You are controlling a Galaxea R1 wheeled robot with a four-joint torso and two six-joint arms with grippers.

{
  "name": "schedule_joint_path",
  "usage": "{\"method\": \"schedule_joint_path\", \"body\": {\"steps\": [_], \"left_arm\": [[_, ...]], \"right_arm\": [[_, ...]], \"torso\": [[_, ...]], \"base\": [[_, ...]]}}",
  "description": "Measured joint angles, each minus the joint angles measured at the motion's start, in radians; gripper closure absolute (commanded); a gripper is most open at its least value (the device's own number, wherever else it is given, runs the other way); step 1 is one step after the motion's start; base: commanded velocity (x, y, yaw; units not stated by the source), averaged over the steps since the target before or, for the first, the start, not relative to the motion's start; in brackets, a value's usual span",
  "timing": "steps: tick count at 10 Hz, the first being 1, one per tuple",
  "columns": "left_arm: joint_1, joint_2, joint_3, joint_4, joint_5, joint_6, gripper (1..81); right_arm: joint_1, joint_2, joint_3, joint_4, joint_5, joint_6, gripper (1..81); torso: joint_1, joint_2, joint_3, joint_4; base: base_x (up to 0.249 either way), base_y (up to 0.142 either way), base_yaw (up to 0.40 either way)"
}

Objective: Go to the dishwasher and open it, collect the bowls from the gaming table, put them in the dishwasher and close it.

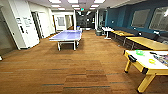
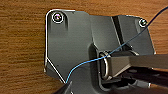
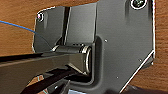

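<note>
step: gaming table is being approached, judged | bowls: larger bowl and smaller bowl are being carried by its white top, well apart from both grippers | grippers: finger state cannot be told | next: closing in is being called for

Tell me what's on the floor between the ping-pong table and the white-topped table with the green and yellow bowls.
Nothing: in the head view, only bare brown carpet lies between the ping-pong table and the gaming table holding the bowls.

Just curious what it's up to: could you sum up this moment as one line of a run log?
place: carpeted lounge | gaming table ahead on the right | bowls on it, green and yellow, apart | table-tennis table ahead | grippers: cannot tell
</note>
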Motion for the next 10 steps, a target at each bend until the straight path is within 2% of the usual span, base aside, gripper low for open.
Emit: {"method": "schedule_joint_path", "body": {"steps": [1,7,10], "left_arm": [[0.000,0.000,0.000,0.000,0.000,0.000,1.0],[0.015,0.003,0.001,0.022,0.010,0.000,1.0],[-0.006,-0.001,-0.004,0.023,-0.001,0.000,1.0]], "right_arm": [[0.000,0.000,0.000,0.000,0.000,0.000,1.0],[0.010,0.000,-0.001,0.000,0.011,0.000,1.0],[-0.001,0.004,-0.001,0.000,0.007,0.000,1.0]], "torso": [[0.000,0.000,0.000,0.000],[0.000,0.000,0.000,0.000],[0.000,0.000,0.000,0.000]], "base": [[0.000,0.000,-0.203],[0.000,0.000,-0.399],[0.000,0.000,-0.400]]}}
